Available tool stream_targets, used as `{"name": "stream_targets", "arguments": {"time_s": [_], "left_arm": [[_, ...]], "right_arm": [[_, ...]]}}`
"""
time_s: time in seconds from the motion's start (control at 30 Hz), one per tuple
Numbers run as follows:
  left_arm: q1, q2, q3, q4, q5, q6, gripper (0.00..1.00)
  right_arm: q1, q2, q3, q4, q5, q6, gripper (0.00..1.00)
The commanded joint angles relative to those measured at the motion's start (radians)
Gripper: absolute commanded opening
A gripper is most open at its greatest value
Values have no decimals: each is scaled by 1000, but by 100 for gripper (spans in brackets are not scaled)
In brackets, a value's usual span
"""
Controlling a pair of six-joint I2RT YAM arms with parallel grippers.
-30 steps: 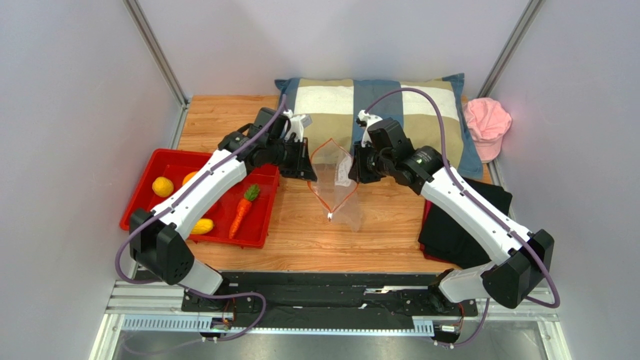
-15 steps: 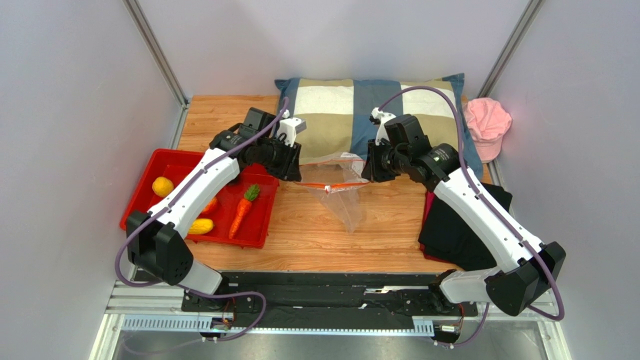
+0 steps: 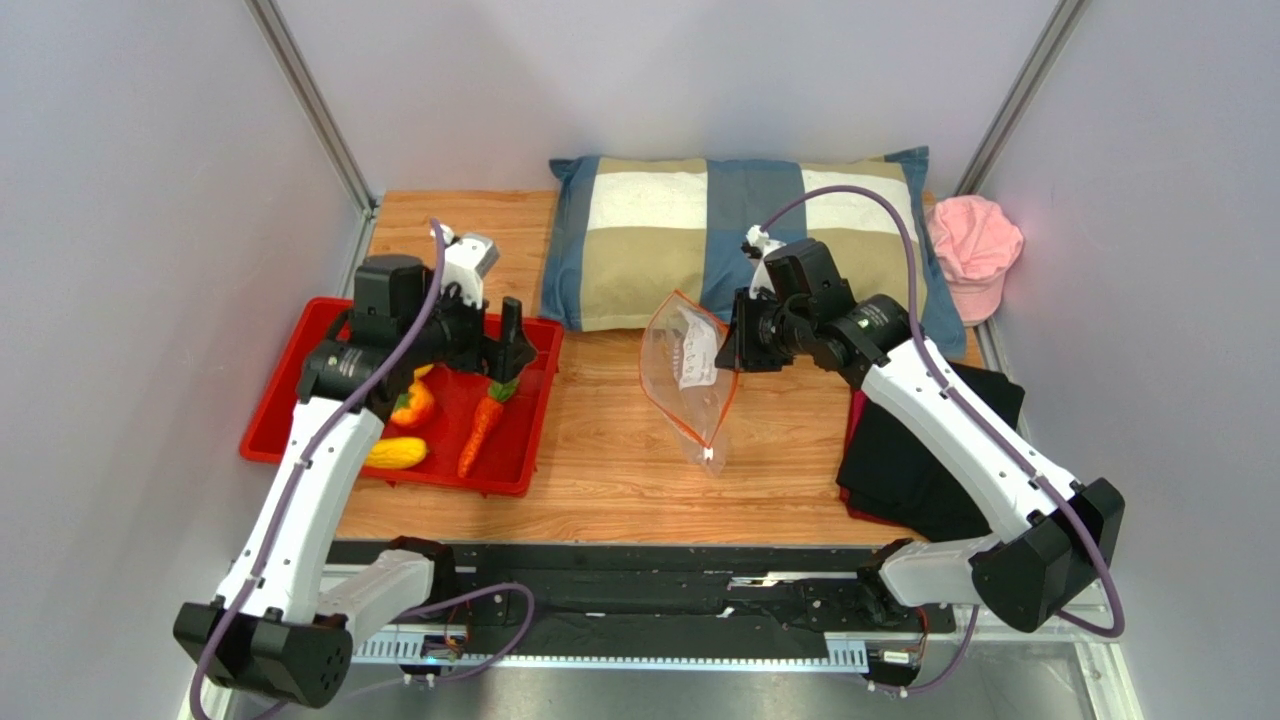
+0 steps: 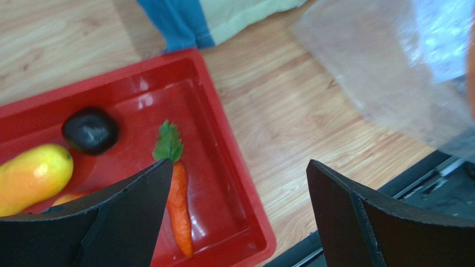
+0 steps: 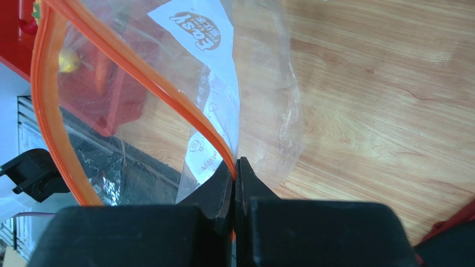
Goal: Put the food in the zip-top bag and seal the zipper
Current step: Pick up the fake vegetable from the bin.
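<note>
Jaws on the left gripper [image 3: 508, 336]: spread wide, nothing between them. Hangs above the right half of a red tray [image 3: 519, 450] at the left of the overhead view, clear of everything inside it.

Jaws on the right gripper [image 3: 732, 342]: pressed tight together, pinching the rim of the bag [image 3: 688, 375] right on its orange zipper [image 3: 645, 360]. Holds the bag up near the middle of the overhead view, in front of a checked pillow [image 3: 721, 233]. Mouth gaping in a rounded loop, white label [image 3: 694, 348] showing through the clear plastic. Lower corner pointing down toward the wooden table [image 3: 601, 465]; cannot tell whether touching it. No food seen inside.

From the right wrist: zipper [image 5: 39, 83] curving up the left of the frame and back down to the closed gripper [image 5: 235, 167] at bottom centre, label [image 5: 195, 28] at the top.

From the left wrist, between the open gripper's [image 4: 237, 172] dark fingers: carrot [image 4: 179, 206] lying lengthwise by the tray's [image 4: 223, 139] right wall, leaf end toward the top of the frame. Dark round fruit [image 4: 90, 130] to its upper left, yellow-orange fruit [image 4: 33, 178] at the left edge. Bag [image 4: 401, 72] filling the upper right corner, well apart from the tray.

Overhead again: carrot [image 3: 484, 423], orange piece [image 3: 409, 402] and yellow piece [image 3: 395, 452] all in the tray. Pink cap [image 3: 974, 248] and black cloth [image 3: 932, 435] at the right.
</note>
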Motion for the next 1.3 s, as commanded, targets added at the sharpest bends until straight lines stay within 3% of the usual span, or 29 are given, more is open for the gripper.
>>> {"name": "stream_targets", "arguments": {"time_s": [0.0, 0.1, 0.17, 0.4, 0.53, 0.97, 1.1, 1.17, 1.27], "left_arm": [[5, -13, -129, 46, -103, 103, 99], [5, 83, -115, -50, -159, 169, 98], [6, 175, -89, -72, -147, 185, 92], [6, 378, -89, 35, -235, 159, 83], [6, 536, -37, 14, -277, 154, 74], [6, 686, -49, -4, -426, 159, 60], [6, 645, -31, -26, -392, 148, 33], [6, 584, -9, -52, -349, 134, 25], [6, 480, 53, -87, -271, 107, 4]], "right_arm": [[7, -14, -12, 86, -26, 40, 0], [7, -9, -3, 89, -23, 38, 0], [5, -9, -1, 89, -21, 35, 0], [7, -26, -10, 90, -12, 29, 0], [7, -35, -12, 89, 2, 24, 0], [7, -4, 13, 98, -6, 32, 0], [7, 14, 31, 95, -18, 40, 0], [7, 28, 46, 97, -27, 50, 0], [5, 45, 60, 107, -64, 69, 0]]}}
